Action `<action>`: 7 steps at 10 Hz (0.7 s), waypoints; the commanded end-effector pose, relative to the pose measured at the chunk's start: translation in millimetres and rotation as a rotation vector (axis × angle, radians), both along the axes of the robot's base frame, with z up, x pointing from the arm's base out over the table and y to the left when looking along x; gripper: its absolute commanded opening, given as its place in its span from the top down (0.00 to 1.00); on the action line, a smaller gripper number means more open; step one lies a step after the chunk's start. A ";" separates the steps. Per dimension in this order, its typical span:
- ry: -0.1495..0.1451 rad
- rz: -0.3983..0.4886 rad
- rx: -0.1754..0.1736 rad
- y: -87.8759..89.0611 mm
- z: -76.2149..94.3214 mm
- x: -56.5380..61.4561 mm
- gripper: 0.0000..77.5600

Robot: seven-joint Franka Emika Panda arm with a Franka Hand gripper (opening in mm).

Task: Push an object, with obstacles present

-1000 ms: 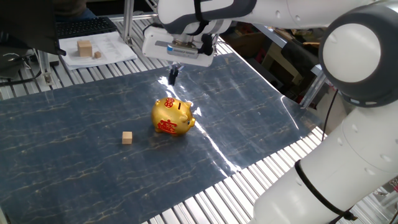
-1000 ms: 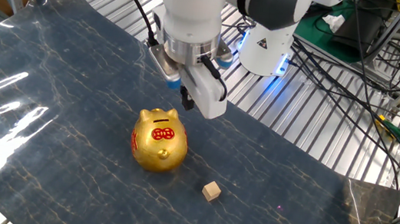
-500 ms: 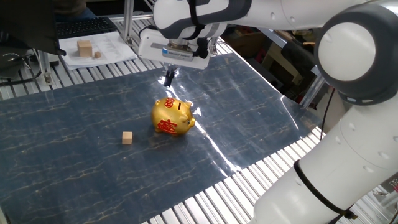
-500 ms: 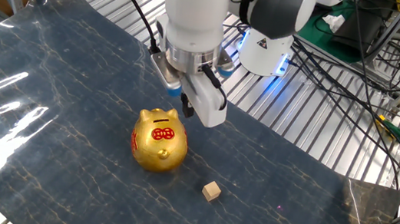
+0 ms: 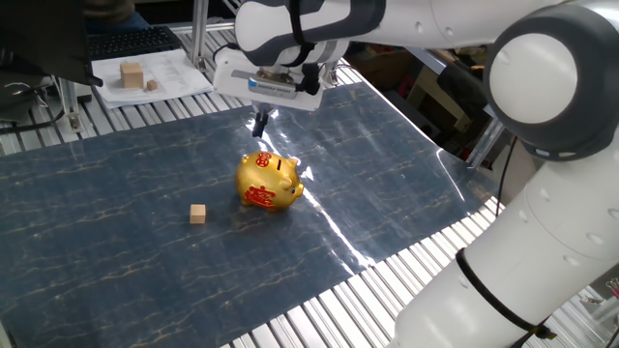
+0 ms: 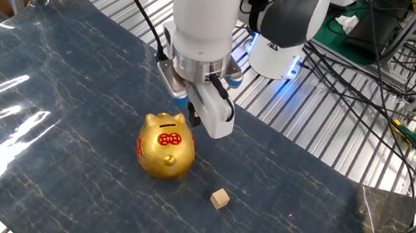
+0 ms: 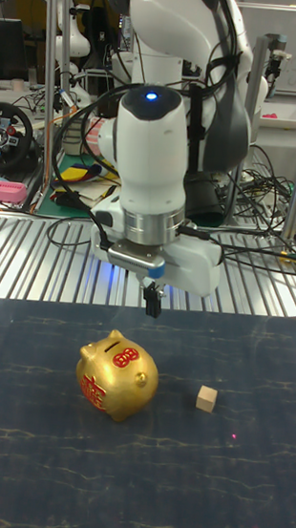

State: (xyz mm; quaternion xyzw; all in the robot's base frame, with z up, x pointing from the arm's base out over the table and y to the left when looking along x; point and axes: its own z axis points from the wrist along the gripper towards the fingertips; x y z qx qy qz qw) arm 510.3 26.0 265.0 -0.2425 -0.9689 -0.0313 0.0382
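The object, a tiny tan wooden cube [image 5: 197,214] [image 6: 219,198] [image 7: 206,399], lies alone on the dark mat. The obstacle is a shiny gold piggy bank [image 5: 268,181] [image 6: 165,145] [image 7: 116,373] with red markings, standing a short way from the cube. My gripper [image 5: 259,122] [image 6: 194,118] [image 7: 151,301] hangs above the mat just behind the pig, slightly toward the cube's side. Its fingers are pressed together with nothing between them. It touches neither the pig nor the cube.
The dark marbled mat [image 5: 126,251] covers a ribbed metal table. Larger pale wooden blocks [image 5: 132,74] sit on white paper at the far corner, beside a keyboard. The arm's base [image 6: 278,45] and loose cables [image 6: 391,68] lie beyond the mat's far edge.
The gripper has barely moved and is still behind the pig. Pig and cube have not moved.
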 end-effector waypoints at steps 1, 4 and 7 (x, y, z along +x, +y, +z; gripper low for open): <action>-0.003 0.020 -0.014 0.3 -0.3 0.8 1.00; -0.044 0.037 -0.015 0.3 -0.3 0.8 1.00; -0.058 0.059 -0.015 0.3 -0.3 0.8 1.00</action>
